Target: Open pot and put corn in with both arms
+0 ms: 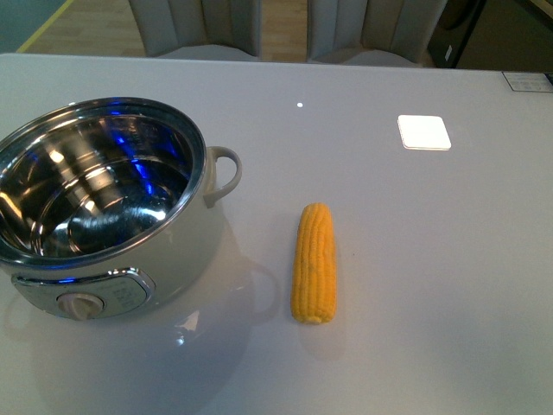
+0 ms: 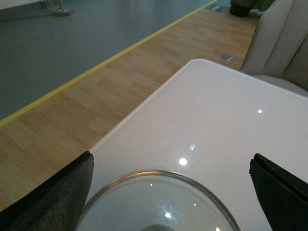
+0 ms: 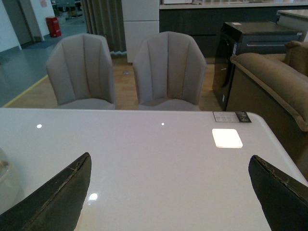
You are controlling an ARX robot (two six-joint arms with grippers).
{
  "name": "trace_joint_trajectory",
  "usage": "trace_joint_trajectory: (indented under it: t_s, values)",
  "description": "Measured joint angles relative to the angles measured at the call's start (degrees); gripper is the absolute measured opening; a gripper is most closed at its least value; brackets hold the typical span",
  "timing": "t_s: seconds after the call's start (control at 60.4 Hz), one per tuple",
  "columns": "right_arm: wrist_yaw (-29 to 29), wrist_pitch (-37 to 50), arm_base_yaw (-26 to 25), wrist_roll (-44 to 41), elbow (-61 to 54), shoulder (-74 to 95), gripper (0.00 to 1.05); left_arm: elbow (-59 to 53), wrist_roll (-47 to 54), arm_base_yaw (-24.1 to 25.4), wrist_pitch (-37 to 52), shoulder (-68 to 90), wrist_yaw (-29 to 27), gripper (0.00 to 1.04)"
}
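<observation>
Corn (image 1: 314, 264) lay right of the pot (image 1: 197, 238), lengthwise away, likely nearer right gripper (image 3: 169, 156) than left gripper (image 2: 171, 154); both gaped apart

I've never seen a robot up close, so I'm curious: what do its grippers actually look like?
Only the tips show. The left gripper and right gripper each have two matte black wedge-shaped fingers with scuffed greyish edges. No cables or markings are visible.

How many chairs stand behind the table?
2. Left chair and right chair, side by side beyond the far edge of the table; others may be hidden.
</observation>
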Motion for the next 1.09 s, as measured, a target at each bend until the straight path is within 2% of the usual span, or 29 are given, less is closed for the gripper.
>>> trace_joint_trajectory:
  t_s: [0.248,0.397,0.612,0.761,1.092]
  values:
    - [0.0,0.0,0.0,0.0,0.0,0.0,0.96,-10.1,-0.8,-0.5,-14.5,-24.9,10.2,0.98]
    - [0.0,0.0,0.0,0.0,0.0,0.0,0.96,-16.6,0.1,-0.1,-24.2,-40.5,14.2,0.98]
    - [0.0,0.0,0.0,0.0,0.0,0.0,0.96,-20.9,-0.3,0.7,-39.7,-60.8,17.2,0.98]
    - [0.0,0.0,0.0,0.0,0.0,0.0,0.96,-21.2,-1.9,-2.8,-53.4,-74.4,15.9,0.98]
    - [0.0,0.0,0.0,0.0,0.0,0.0,0.96,-21.4,-2.6,-3.5,-54.7,-76.8,15.6,0.98]
